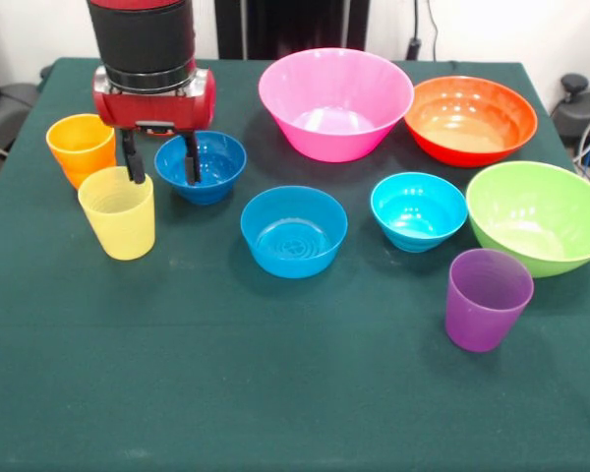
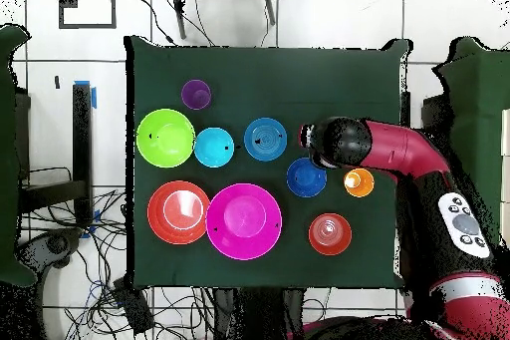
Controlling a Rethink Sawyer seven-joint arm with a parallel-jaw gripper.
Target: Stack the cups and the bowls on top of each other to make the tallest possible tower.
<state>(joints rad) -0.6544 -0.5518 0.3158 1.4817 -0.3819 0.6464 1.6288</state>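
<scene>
Your tool hangs with its fingers spread wide and empty, one finger at the yellow cup, the other over the dark blue bowl. The orange cup stands just behind the yellow one. On the green surface nothing is stacked; the mid-blue bowl and purple cup sit apart.

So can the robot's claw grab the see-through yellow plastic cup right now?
Probably yes. The open claw hangs just beside the upright yellow plastic cup, with nothing covering it. The orange cup stands close, so it might get bumped.
</scene>
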